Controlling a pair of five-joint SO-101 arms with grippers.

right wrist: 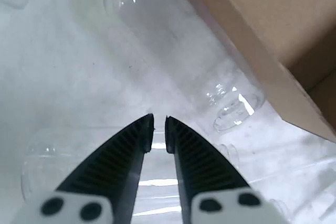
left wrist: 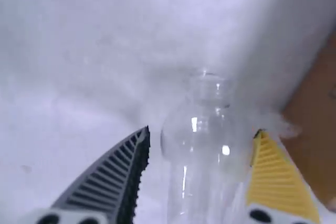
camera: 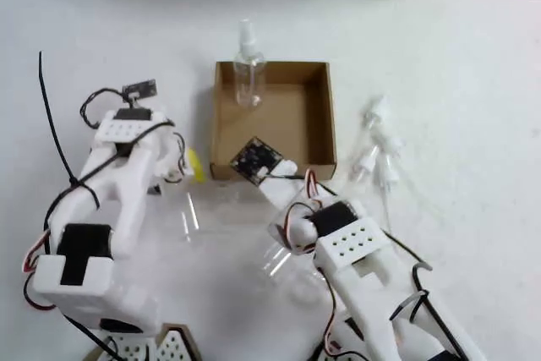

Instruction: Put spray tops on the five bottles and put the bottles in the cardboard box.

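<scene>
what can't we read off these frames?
High view: loose clear bottles fade into the white table, so the count is unclear.
High view: spray tops, white on white, are too small to count.
Left wrist view: the uncapped bottle has its base cut off by the frame edge.
Right wrist view: the lying bottle is partly covered by the right gripper, with both ends in view.

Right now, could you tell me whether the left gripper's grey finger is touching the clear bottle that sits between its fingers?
Apart. The left wrist view shows a strip of bare table between the grey finger and the clear bottle.
</scene>
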